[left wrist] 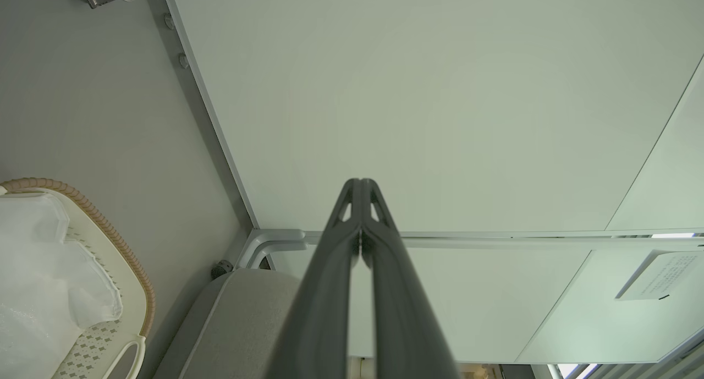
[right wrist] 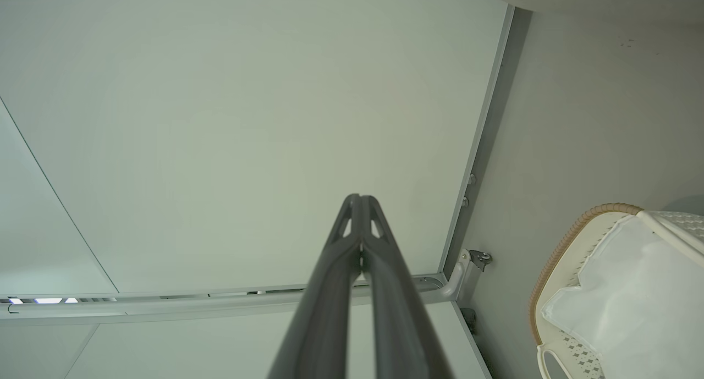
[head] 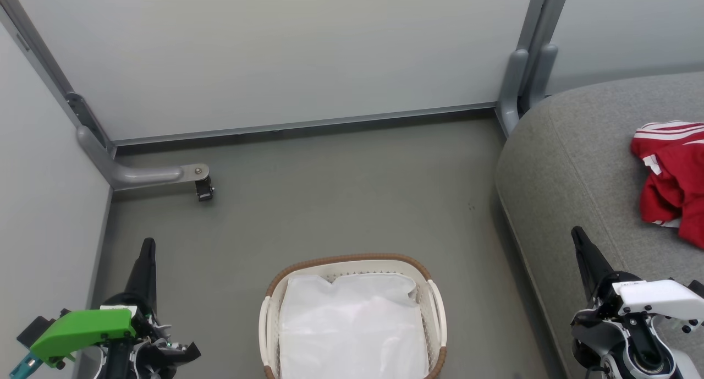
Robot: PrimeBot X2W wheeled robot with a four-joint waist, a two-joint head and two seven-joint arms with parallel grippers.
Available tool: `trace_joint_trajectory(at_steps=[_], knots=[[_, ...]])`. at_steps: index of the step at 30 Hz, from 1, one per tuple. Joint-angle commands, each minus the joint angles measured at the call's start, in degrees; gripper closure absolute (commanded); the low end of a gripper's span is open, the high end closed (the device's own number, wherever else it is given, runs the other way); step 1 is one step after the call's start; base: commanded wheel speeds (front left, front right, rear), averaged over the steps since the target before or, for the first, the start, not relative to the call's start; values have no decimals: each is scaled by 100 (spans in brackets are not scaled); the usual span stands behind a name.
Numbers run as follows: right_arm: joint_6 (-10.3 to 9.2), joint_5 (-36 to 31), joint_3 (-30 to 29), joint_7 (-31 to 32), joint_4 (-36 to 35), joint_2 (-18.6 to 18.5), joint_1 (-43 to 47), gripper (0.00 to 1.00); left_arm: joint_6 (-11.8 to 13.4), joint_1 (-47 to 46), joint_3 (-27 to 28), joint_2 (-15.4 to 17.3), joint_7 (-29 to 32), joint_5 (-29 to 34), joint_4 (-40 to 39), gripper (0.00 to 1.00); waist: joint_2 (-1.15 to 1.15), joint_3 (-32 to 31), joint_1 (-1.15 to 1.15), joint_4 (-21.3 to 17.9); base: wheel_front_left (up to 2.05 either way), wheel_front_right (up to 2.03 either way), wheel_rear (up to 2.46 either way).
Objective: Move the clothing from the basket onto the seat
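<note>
**Clothing: position and handling**

**Position.** Clothing (head: 674, 175) lies crumpled on the seat (head: 572, 164), at the right edge of the head view and well apart from the basket (head: 346, 259). The basket stands on the floor (head: 341, 192). A white sheet (head: 352, 324) covers its inside, and whether more clothing lies beneath it cannot be told.

**Grippers.** The left gripper (head: 147, 244) and right gripper (head: 576, 233) each have their fingers pressed together and hold nothing. They sit one to either side of the basket, clear of it.

**Handling.** The clothing is judged light, soft and limp. It should sag and drape from any pinch point, and it is not fragile. The smooth jersey fabric may slip between the fingers, so take hold at a raised fold or bunched ridge and catch several layers, not a flat panel.

**Materials and shapes.**
- Clothing: red fabric with white stripe trim, heaped in loose folds.
- Basket: oval, in rigid white perforated plastic, with a brown woven rim and white loop handles.
- Sheet: thin, pale and lightly creased.
- Seat: grey woven upholstery, padded, with rounded edges.
</note>
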Motion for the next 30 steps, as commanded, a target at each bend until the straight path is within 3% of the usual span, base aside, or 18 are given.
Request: trace_joint_trajectory(at_steps=[1, 30], knots=[[-2, 22, -6, 17, -17, -17, 62, 100, -30, -58, 8, 36, 19, -18, -11, 100, 0, 0, 0, 0, 0, 0, 0], [-2, 22, -6, 17, -17, -17, 62, 100, -29, -58, 8, 36, 18, -18, -12, 100, 0, 0, 0, 0, 0, 0, 0]])
